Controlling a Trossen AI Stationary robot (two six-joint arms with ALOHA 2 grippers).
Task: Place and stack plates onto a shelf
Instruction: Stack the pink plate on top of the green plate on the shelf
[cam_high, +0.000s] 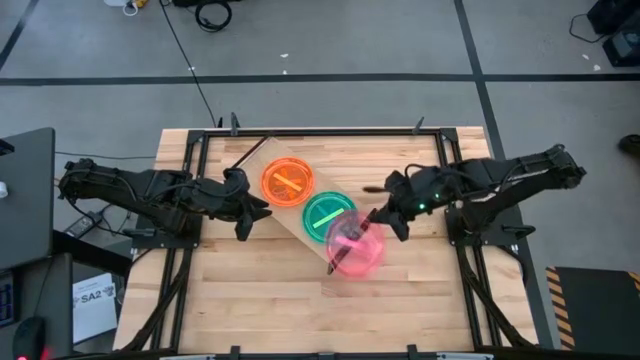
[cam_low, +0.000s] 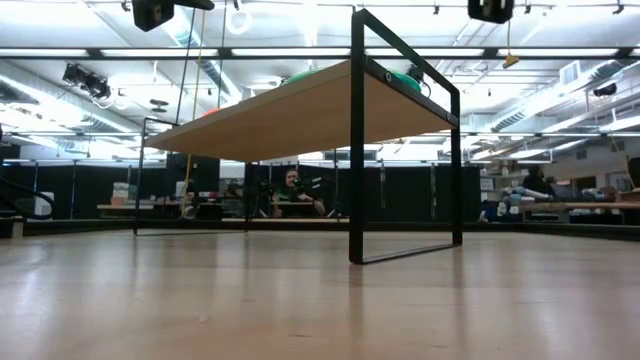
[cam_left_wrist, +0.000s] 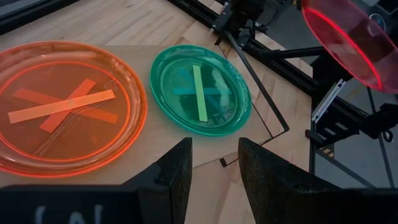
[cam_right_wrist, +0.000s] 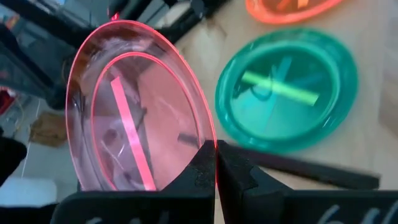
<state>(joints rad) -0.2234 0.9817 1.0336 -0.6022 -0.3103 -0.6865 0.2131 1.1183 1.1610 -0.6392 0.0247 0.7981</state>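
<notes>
The shelf (cam_high: 290, 216) is a light board lying slantwise across the middle of the table; the low view shows its underside (cam_low: 300, 115). On it lie an orange stack of plates (cam_high: 288, 183) and a green stack (cam_high: 328, 213), each with crossed bar marks. My right gripper (cam_high: 372, 222) is shut on a pink plate (cam_high: 357, 250) over the shelf's near right end. My left gripper (cam_high: 262, 210) is partly open and slants down beside the shelf's left side, next to the orange stack (cam_left_wrist: 62, 106); it touches nothing. My right gripper (cam_right_wrist: 216, 163) pinches the pink plate's rim (cam_right_wrist: 209, 134) between its two fingers (cam_right_wrist: 199, 171), one on each face. The fingers come from the table's right, slanting down. The plate is tilted steeply and is lifted above the shelf (cam_right_wrist: 373, 137), as the left wrist view shows (cam_left_wrist: 348, 37).
A dark metal frame (cam_high: 330, 131) runs around the slatted tabletop. The shelf's thin dark open leg frame stands upright. The green stack (cam_right_wrist: 286, 87) lies just beside the held plate. Bare wood lies toward the table's near edge (cam_high: 300, 320). People sit in the room behind (cam_low: 292, 190).
</notes>
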